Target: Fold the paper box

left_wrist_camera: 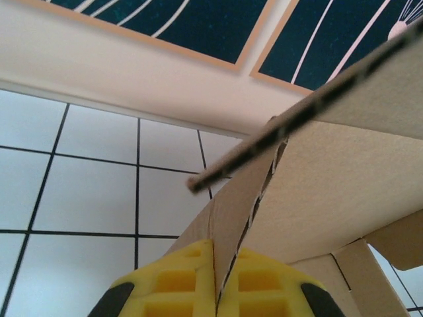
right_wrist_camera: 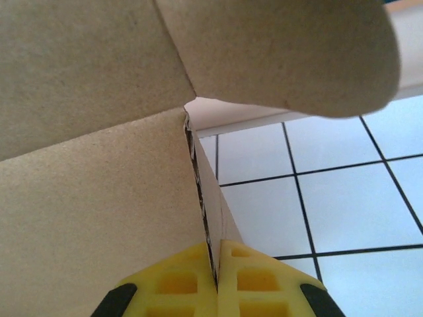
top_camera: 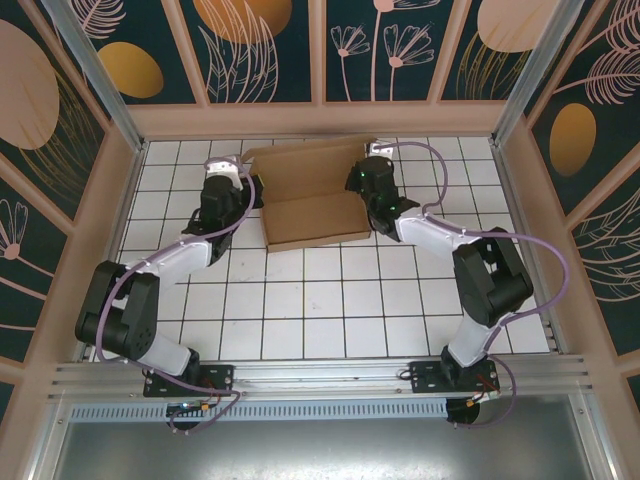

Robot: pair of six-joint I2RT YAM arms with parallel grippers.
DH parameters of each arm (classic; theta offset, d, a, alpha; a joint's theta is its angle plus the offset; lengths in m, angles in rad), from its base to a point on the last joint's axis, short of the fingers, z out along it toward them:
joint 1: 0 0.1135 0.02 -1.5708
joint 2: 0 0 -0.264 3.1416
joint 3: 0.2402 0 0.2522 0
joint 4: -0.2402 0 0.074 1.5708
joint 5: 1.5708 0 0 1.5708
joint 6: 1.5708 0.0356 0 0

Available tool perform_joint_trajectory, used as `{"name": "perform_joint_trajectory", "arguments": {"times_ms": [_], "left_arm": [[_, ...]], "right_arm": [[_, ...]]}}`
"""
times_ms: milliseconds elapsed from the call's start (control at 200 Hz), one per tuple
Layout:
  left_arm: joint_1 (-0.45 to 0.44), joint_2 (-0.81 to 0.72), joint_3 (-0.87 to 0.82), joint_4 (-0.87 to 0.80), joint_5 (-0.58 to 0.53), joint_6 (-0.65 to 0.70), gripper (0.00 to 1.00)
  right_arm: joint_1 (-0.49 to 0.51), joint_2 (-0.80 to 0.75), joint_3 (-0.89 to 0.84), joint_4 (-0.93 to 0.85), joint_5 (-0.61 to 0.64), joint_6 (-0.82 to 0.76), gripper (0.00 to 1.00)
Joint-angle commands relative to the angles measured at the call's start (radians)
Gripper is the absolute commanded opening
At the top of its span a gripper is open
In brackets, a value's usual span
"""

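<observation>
The paper box (top_camera: 312,198) is plain brown cardboard on the tiled table, its tray part formed and its lid flap raised at the back. My left gripper (top_camera: 238,186) is at the box's left end, shut on the upright left side wall (left_wrist_camera: 234,211), which passes between the yellow fingers (left_wrist_camera: 175,281). The lid's edge (left_wrist_camera: 297,115) slants overhead there. At the right end my right gripper (top_camera: 366,184) is shut on the right side wall (right_wrist_camera: 215,218), pinched between its yellow fingers (right_wrist_camera: 254,277). The box panel (right_wrist_camera: 86,218) takes up the left of the right wrist view, with a rounded flap (right_wrist_camera: 291,56) above.
White tiled table (top_camera: 330,300) stretches between the box and the arm bases. A pale back wall (top_camera: 320,120) rises just behind the box. Side walls (top_camera: 105,220) close in left and right.
</observation>
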Motion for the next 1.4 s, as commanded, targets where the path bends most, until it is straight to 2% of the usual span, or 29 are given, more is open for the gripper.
{"name": "perform_joint_trajectory", "arguments": {"times_ms": [0,385,701,1396], "left_arm": [[-0.048,0.021,0.038,0.006,0.024,-0.075,0.05],[-0.088,0.026,-0.035,0.138,-0.038,-0.12,0.07],[-0.112,0.026,-0.068,0.126,-0.075,-0.207,0.1],[-0.16,0.014,-0.305,0.295,-0.106,-0.293,0.1]], "right_arm": [[0.046,0.016,0.021,0.047,0.019,0.083,0.0],[0.076,0.026,-0.056,0.189,0.029,0.066,0.0],[0.1,-0.001,-0.134,0.26,0.028,0.086,0.0],[0.113,-0.057,-0.467,0.556,0.014,0.071,0.0]]}}
